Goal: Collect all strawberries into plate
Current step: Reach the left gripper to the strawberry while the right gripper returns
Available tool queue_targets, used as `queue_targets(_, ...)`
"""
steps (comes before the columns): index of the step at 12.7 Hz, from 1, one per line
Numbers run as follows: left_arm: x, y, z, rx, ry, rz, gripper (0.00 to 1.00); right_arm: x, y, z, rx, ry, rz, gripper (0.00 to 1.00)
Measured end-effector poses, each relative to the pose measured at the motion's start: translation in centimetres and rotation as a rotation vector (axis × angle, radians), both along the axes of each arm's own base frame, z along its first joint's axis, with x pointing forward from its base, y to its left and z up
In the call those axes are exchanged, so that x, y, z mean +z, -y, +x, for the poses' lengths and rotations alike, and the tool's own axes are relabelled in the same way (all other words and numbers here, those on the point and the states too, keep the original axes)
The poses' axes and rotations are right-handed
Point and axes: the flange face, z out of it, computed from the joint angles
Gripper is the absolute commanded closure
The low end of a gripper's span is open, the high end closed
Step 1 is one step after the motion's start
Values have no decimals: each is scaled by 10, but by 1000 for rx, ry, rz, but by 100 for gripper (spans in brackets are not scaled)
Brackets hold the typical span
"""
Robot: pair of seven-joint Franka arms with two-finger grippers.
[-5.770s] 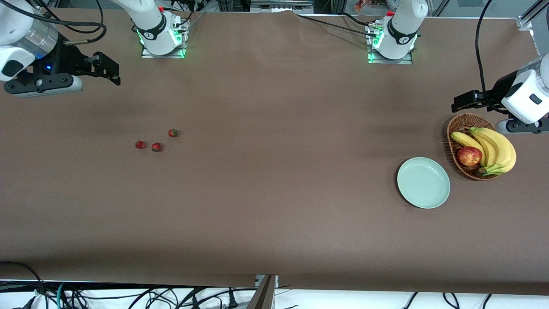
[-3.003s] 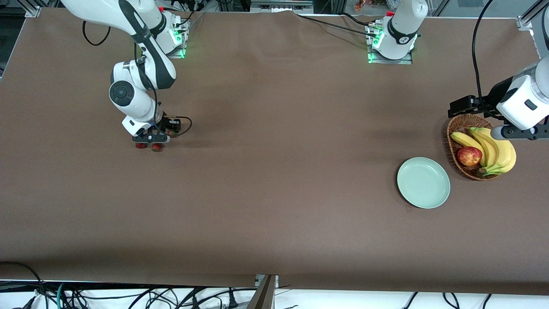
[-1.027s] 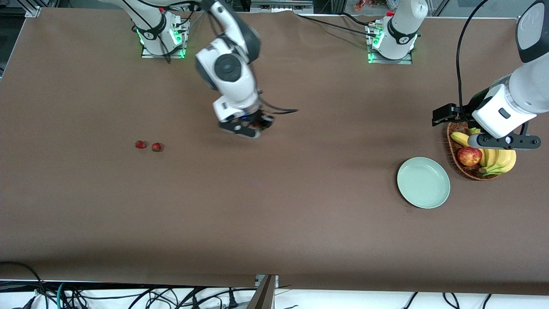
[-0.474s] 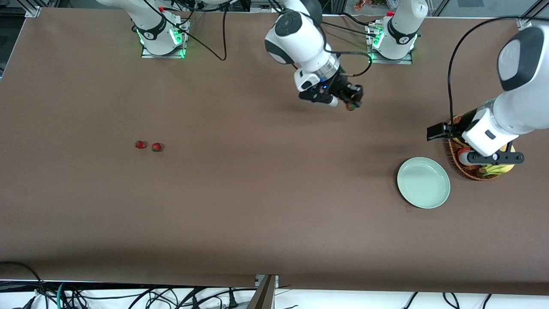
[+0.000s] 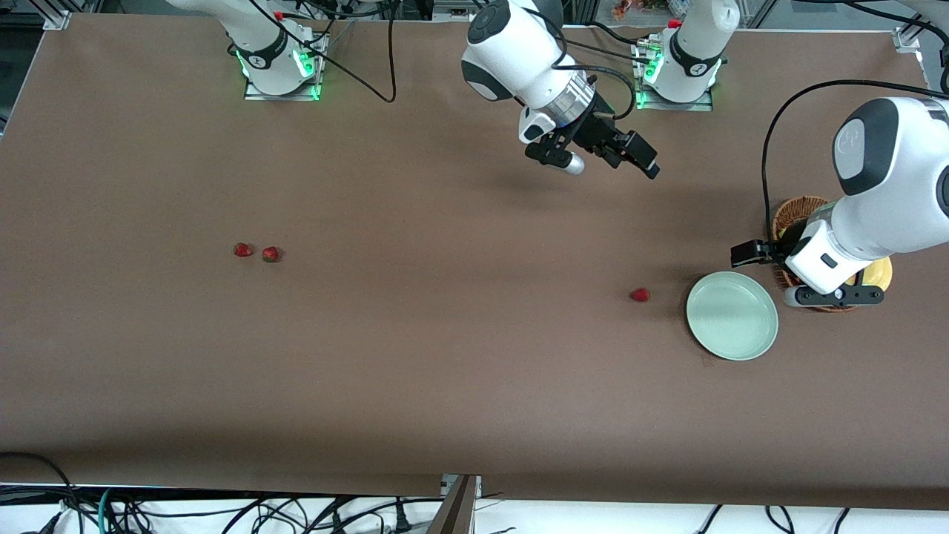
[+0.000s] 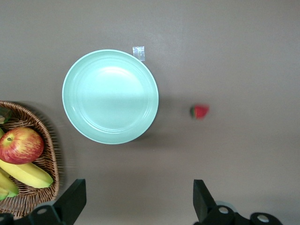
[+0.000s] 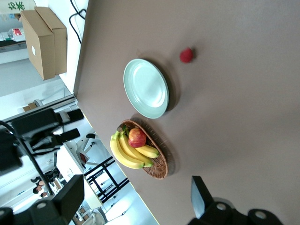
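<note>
Right, the right pincer (image 5: 630,154) hangs in the upper middle of the front view, over bare brown table (image 5: 445,356). Its black fingers are spread wide with nothing between them; the right wrist view shows the same gap from above.

Low in the left wrist view, the left pincer (image 6: 138,204) is also fully spread and carries nothing. It hovers over the table at the rim of the basket (image 6: 51,159). From the front, its white wrist covers most of that basket, so only a brown woven arc and a sliver of yellow peek out.

The plate (image 5: 732,316) is round, shallow and pale mint green. It is smooth and glossy, with a soft raised rim, and sits at the left arm's end of the table, touching nothing. A tiny scrap of clear tape (image 6: 138,53) lies just at its edge.

One strawberry (image 5: 640,294), a small red lump with a dark green cap, is still moving, just let go by the right pincer. It is near the plate but clearly apart from it, on the side toward the right arm's end. The other two strawberries (image 5: 242,250) (image 5: 270,254) sit close together, well apart from the plate, toward the right arm's end. Their surface detail is too small to read.

In the left wrist view, the wicker basket is cut off at the frame edge. It holds a red-yellow apple (image 6: 21,144) against smooth yellow bananas (image 6: 26,172). The table cover looks matte and even all over.
</note>
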Motion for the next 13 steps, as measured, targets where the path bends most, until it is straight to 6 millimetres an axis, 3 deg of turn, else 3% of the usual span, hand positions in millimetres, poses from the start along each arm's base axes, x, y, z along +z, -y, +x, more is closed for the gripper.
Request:
queue_targets(2, -16, 3, 4, -6, 24, -2, 0, 4, 18, 19, 39, -14, -96, 0)
queue_targets(4, -56, 23, 11, -31, 77, -13, 0, 8, 49, 41, 178, 1, -285, 0)
queue_targets(6, -120, 49, 25, -55, 153, -32, 0, 0, 105, 77, 361, 17, -530, 0)
queue_targets(8, -181, 51, 41, -46, 243, -41, 0, -18, 170, 125, 512, 50, -681, 0)
queue_targets(9, -202, 51, 48, -41, 281, -43, 0, -32, 206, 150, 574, 65, -722, 0)
queue_targets(11, -212, 57, 72, -44, 339, -55, 0, -67, 281, 195, 691, 76, -766, 0)
queue_targets(13, -193, 80, 98, -68, 408, -72, 0, -95, 347, 223, 779, 75, -809, 0)
